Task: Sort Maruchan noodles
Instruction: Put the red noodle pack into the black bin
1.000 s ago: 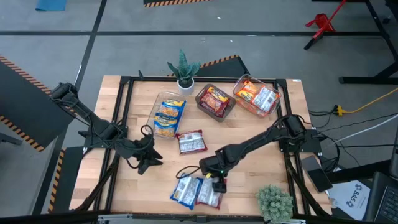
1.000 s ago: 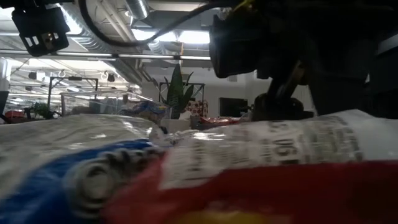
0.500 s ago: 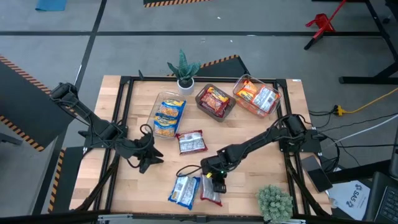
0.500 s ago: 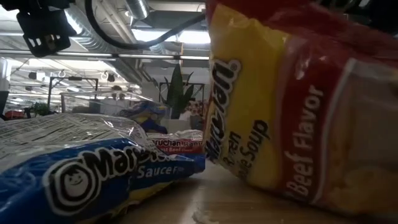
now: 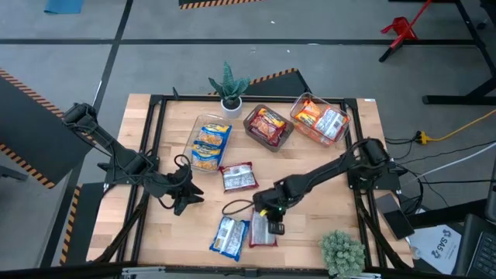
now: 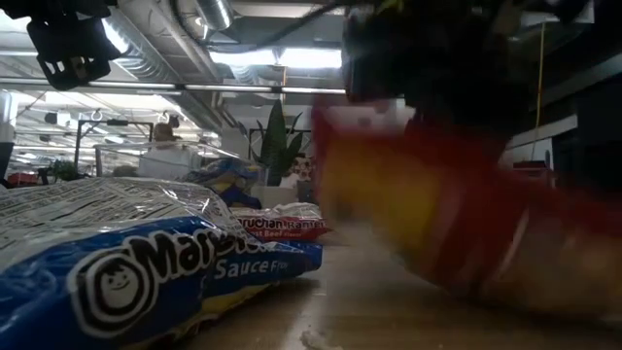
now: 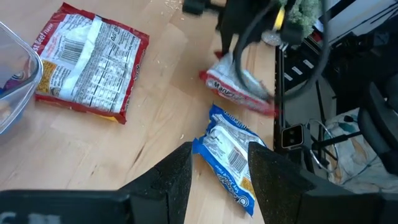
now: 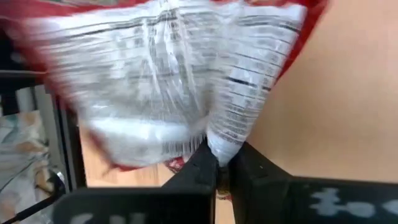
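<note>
In right pincer (image 8: 219, 163): crinkled glossy red packet (image 8: 186, 74).

A wooden table (image 5: 310, 167) is seen bearing three clear bins (image 5: 269, 126), a red packet (image 5: 238, 177), a blue packet (image 5: 230, 237), a potted plant (image 5: 229, 87) and a green bush (image 5: 342, 252).

We see the red packet (image 6: 466, 224) only as a blur under the right gripper (image 8: 222, 163). Beside it, the blue packet (image 6: 117, 272) runs off the picture's edge.
</note>
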